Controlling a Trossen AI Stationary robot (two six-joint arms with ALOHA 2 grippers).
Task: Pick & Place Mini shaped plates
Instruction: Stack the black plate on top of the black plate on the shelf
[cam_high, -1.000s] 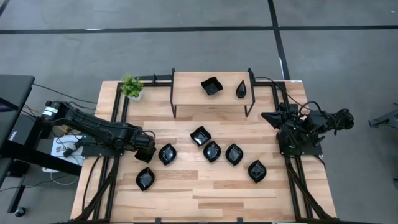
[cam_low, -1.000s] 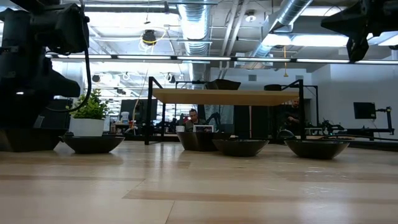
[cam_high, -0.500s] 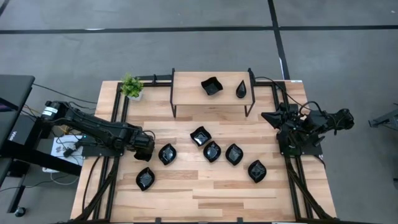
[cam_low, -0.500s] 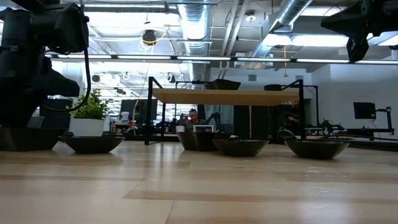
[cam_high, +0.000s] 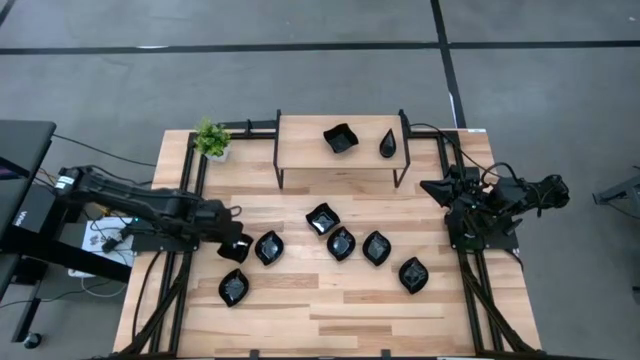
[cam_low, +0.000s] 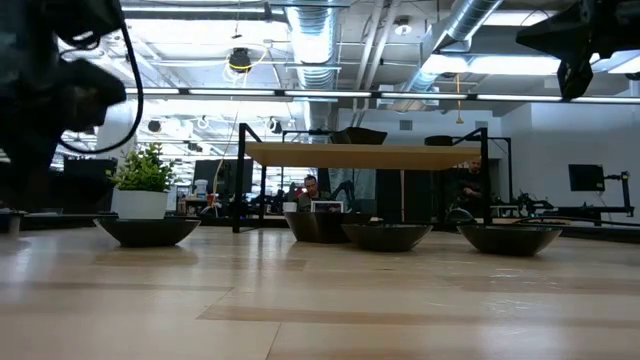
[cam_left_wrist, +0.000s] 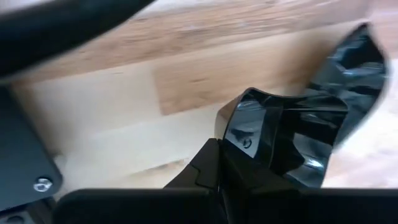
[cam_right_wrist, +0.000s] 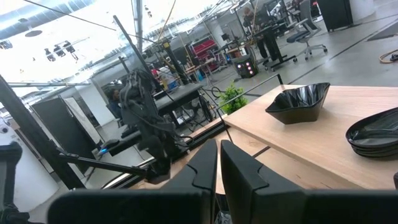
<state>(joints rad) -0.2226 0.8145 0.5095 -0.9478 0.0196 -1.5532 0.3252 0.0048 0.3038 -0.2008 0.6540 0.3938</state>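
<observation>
Pinching a glossy black mini plate, left gripper jaws are clamped on its rim at the desk's left side, just left of the row of dishes. Right gripper jaws are pressed together, holding nothing, parked over the desk's right edge beside the shelf.

Desk, light wood, carries six more black mini plates: one just right of the left gripper, one nearer the front edge, then three clustered mid-desk and one toward the right. Raised shelf at the back holds a wavy square dish and a stack of teardrop dishes. All dishes look empty. Small potted plant sits at the back left corner.

Versus a second ago: left jaws went from spread to clamped, and the left arm has pulled back a little, wrist lifted in the low view. Right arm unchanged. Other plates unmoved.
</observation>
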